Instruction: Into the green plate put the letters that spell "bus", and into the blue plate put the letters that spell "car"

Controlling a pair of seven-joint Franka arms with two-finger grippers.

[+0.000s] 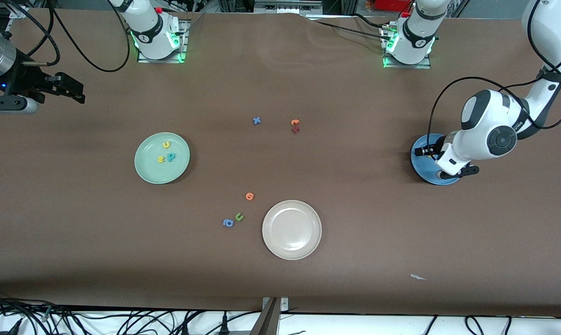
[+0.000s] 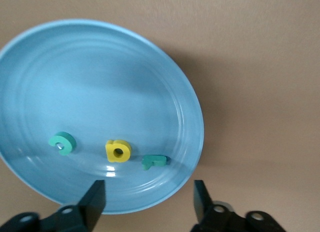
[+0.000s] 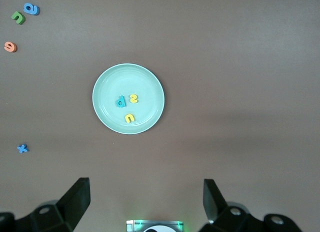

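The left claw [image 2: 149, 199] hangs with fingers spread just above the blue plate [image 2: 75, 67], its teal c [image 2: 62, 142], yellow a [image 2: 118, 151] and teal r [image 2: 154, 161] lying close beneath, with bare table [image 2: 260, 92] beside the rim.

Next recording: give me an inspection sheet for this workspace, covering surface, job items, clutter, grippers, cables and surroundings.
Surface: brown table, a small white scrap near the front edge.
Job items: green plate holds the teal b, yellow u and yellow s; blue plate holds the teal c, yellow a and teal r.
Clutter: empty cream plate; loose orange letter, green u, blue a, blue x, orange and dark red letters.
Grippers: left gripper open over the blue plate, holding nothing; right gripper open, waiting above the table.
Cables: black cables by the bases and along the front edge.
Surroundings: two more white robot arms at the back edge, equipment behind.
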